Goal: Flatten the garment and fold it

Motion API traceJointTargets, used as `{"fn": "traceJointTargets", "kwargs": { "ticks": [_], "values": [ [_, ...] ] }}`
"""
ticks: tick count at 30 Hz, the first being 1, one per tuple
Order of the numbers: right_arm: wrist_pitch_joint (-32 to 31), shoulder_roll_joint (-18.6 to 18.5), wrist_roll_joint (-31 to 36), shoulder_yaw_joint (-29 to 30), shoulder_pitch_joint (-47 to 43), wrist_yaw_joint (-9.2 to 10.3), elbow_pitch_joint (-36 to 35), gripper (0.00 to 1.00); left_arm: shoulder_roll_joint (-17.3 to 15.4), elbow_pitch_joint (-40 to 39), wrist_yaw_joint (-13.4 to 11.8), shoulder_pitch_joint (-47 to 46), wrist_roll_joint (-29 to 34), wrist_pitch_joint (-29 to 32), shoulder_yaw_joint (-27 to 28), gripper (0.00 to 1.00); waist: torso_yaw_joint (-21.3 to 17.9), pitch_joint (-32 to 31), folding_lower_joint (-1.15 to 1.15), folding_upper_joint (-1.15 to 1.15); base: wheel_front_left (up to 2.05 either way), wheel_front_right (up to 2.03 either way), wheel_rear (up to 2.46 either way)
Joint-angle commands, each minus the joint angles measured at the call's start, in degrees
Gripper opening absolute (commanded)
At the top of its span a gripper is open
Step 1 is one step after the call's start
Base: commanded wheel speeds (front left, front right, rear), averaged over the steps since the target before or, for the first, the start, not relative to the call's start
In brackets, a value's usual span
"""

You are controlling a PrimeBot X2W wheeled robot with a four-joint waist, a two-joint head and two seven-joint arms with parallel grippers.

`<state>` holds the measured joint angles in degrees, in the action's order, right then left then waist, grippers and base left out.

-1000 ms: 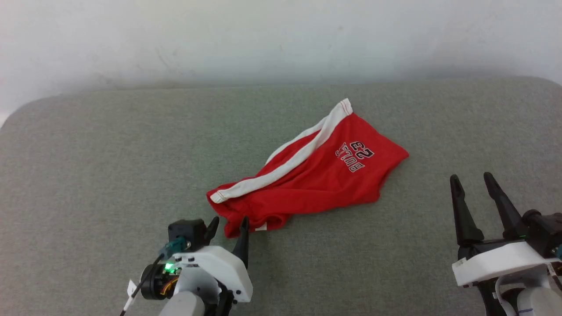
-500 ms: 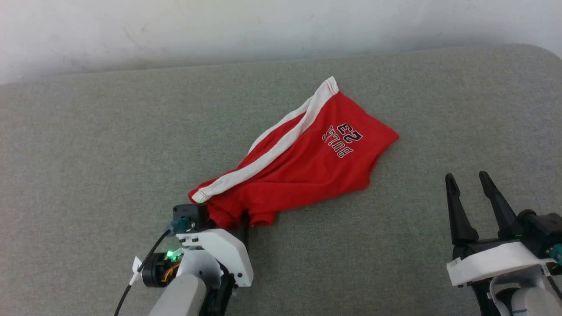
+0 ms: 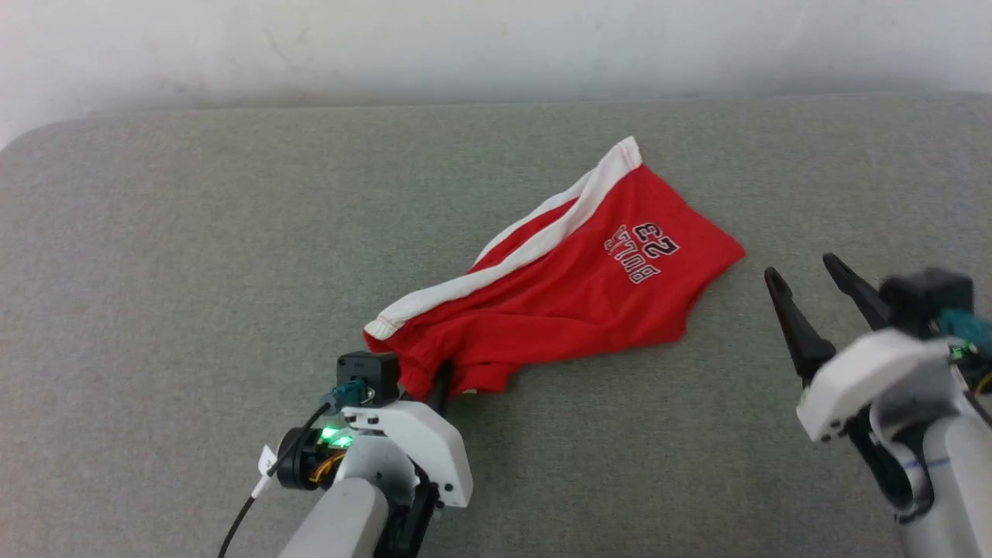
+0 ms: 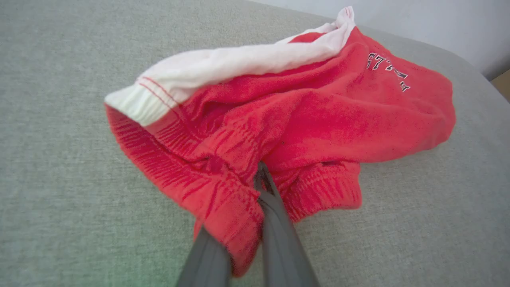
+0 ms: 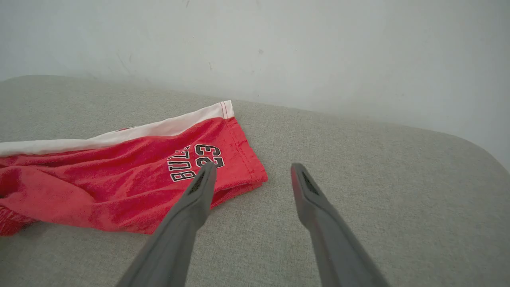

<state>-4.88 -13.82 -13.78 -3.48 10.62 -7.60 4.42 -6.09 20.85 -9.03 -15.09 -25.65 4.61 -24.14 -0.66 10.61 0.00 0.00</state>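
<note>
1. Garment [image 3: 573, 302]: small bright red soft-fabric shorts with a white edge band and "BULLS 23" lettering. They lay crumpled near the middle of a grey-green woven-fabric surface [image 3: 194, 271], stretched diagonally from near left to far right.
2. At the near-left end, the left gripper [image 3: 435, 384] had its two dark fingers pinched together on a bunched fold of the ribbed red waistband. The left wrist view showed cloth squeezed between them.
3. The right gripper [image 3: 800, 266] was near the lettered leg's right corner, its fingers spread wide, gripping nothing and clear of the garment.
4. A pale white wall [image 3: 465, 39] stood behind the surface.
</note>
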Motion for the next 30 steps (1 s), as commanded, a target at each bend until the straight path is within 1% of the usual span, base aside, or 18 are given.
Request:
{"fn": "traceJointTargets", "kwargs": {
  "ticks": [1, 3, 5, 7, 9, 12, 17, 23, 26, 27, 28, 30],
  "values": [
    [-4.1, -0.9, -1.5, -1.1, 3.6, 0.11, 2.1, 1.0, -0.1, -1.0, 0.7, 0.6, 0.5, -0.9, -0.5, 0.0, 2.1, 0.6, 0.0, 0.0, 0.0, 0.0, 0.0],
    [-8.9, -2.3, -2.4, -2.4, 7.5, 0.11, 5.3, 1.0, 0.1, -2.3, 1.4, 0.2, 0.8, -1.4, -1.4, 0.0, 3.1, 1.2, 0.0, 0.0, 0.0, 0.0, 0.0],
    [-13.7, -3.0, -3.1, -2.7, 11.3, 0.11, 10.0, 1.0, 0.2, -3.3, 1.9, -0.2, 1.3, -1.7, -2.4, 0.0, 4.1, 1.8, 0.0, 0.0, 0.0, 0.0, 0.0],
    [-17.8, -2.6, -4.2, -1.8, 14.9, 0.11, 15.1, 1.0, 0.5, -4.0, 2.2, -0.5, 1.6, -1.7, -3.3, 0.0, 5.1, 2.4, 0.0, 0.0, 0.0, 0.0, 0.0],
    [-20.1, -2.3, -4.1, -1.3, 18.1, 0.11, 19.5, 1.0, 0.7, -4.5, 2.6, -0.8, 1.9, -1.7, -4.3, 0.0, 6.0, 2.8, 0.0, 0.0, 0.0, 0.0, 0.0],
    [-21.4, -2.1, -3.2, -1.0, 22.0, 0.11, 25.3, 1.0, 1.0, -4.8, 3.0, -1.1, 2.2, -1.9, -5.5, 0.0, 7.1, 3.4, 0.0, 0.0, 0.0, 0.0, 0.0],
    [-21.2, -1.7, -1.4, -1.7, 25.9, 0.11, 33.2, 1.0, 1.5, -4.8, 3.5, -1.7, 2.6, -2.4, -7.2, 0.0, 8.3, 4.3, 0.0, 0.0, 0.0, 0.0, 0.0],
    [-20.4, -2.3, -0.3, -4.6, 28.6, 0.11, 39.6, 1.0, 1.9, -4.3, 4.0, -3.2, 2.7, -3.1, -8.5, 0.0, 9.5, 6.0, 0.0, 0.0, 0.0, 0.0, 0.0],
    [-20.3, -2.6, -0.6, -7.1, 29.0, 0.11, 42.0, 1.0, 2.0, -3.7, 4.1, -3.8, 2.7, -3.5, -8.9, 0.0, 9.7, 6.3, 0.0, 0.0, 0.0, 0.0, 0.0],
    [-20.5, -2.5, -1.1, -7.8, 29.0, 0.11, 42.7, 0.43, 2.1, -3.5, 4.1, -3.9, 2.6, -3.6, -9.0, 0.0, 9.8, 6.4, 0.0, 0.0, 0.0, 0.0, 0.0],
    [-20.7, -2.6, -1.6, -8.8, 28.9, 0.11, 43.1, 0.0, 2.0, -3.2, 4.1, -4.0, 2.7, -3.7, -9.0, 0.0, 9.8, 6.3, 0.0, 0.0, 0.0, 0.0, 0.0],
    [-20.3, -3.2, -2.6, -10.3, 29.0, 0.11, 43.7, 0.0, 1.9, -2.7, 4.1, -4.2, 2.8, -3.9, -9.1, 0.0, 9.8, 6.1, 0.0, 0.0, 0.0, 0.0, 0.0]
  ]
}}
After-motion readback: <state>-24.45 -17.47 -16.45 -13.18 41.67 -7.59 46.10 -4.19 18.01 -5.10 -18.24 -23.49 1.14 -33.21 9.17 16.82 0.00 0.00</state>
